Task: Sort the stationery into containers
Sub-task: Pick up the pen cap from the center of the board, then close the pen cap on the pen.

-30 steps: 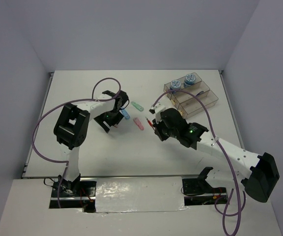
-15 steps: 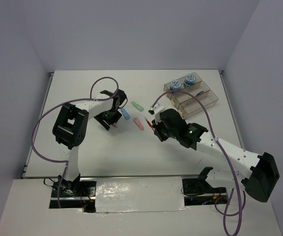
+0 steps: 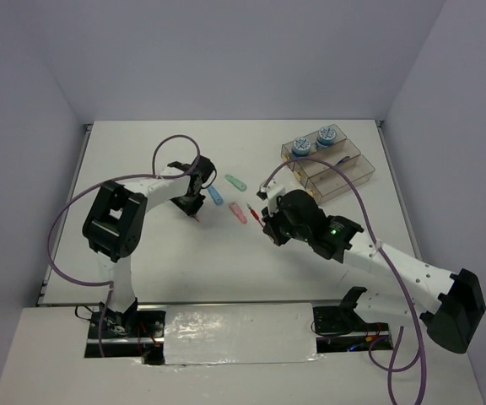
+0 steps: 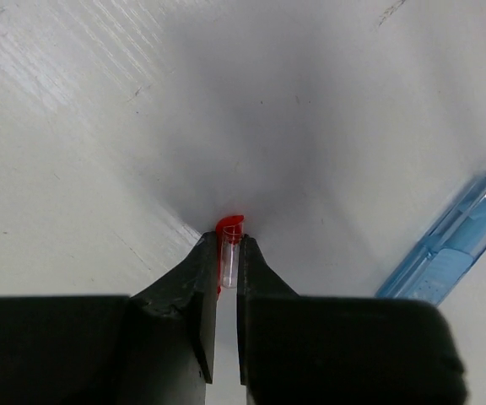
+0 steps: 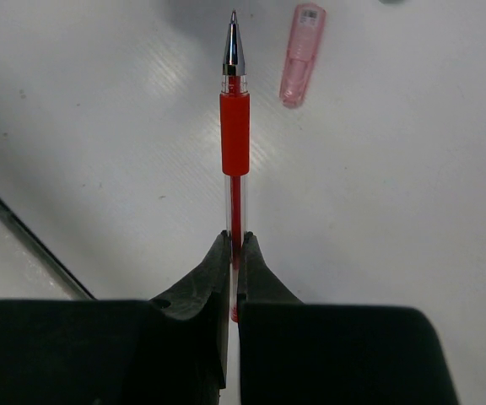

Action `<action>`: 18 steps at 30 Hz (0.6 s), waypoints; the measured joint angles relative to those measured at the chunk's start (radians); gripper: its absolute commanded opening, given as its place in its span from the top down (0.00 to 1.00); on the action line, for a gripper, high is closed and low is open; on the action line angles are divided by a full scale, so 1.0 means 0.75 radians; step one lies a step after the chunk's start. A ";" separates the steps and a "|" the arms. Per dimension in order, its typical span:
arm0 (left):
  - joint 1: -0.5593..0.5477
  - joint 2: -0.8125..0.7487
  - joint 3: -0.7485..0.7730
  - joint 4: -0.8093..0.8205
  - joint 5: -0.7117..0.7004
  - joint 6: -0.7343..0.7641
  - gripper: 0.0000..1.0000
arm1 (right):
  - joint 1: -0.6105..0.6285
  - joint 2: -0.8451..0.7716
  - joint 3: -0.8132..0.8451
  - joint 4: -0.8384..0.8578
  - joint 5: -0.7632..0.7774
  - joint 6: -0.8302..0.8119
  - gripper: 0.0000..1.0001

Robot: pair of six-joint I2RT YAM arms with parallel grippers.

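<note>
Our left gripper (image 4: pixel 228 253) pinching a clear pen (image 4: pixel 229 233) cap with a red clip, our right gripper (image 5: pixel 234 245) clamping a red-gripped clear plastic pen (image 5: pixel 234 135), we should lift the cap and bring it and the pen together over the table, to cap the pen first.

Soft, even white light falls from overhead; the table (image 3: pixel 192 261) is bright with only faint shadows, and the near ledge (image 3: pixel 226 333) throws patchy glare. In the left wrist view a broad grey shadow pools mid-frame, streaky sheen at top left. Focus is fairly sharp throughout.
</note>
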 measured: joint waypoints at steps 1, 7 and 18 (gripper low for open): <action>0.000 -0.016 -0.032 0.024 0.002 0.013 1.00 | 0.000 -0.025 -0.015 0.010 -0.017 0.001 1.00; -0.010 -0.233 -0.342 0.407 0.015 0.173 1.00 | 0.000 -0.144 -0.130 0.146 -0.185 0.056 1.00; -0.159 -0.784 -0.754 0.704 0.225 0.627 1.00 | 0.228 0.017 -0.579 0.761 -0.209 0.662 1.00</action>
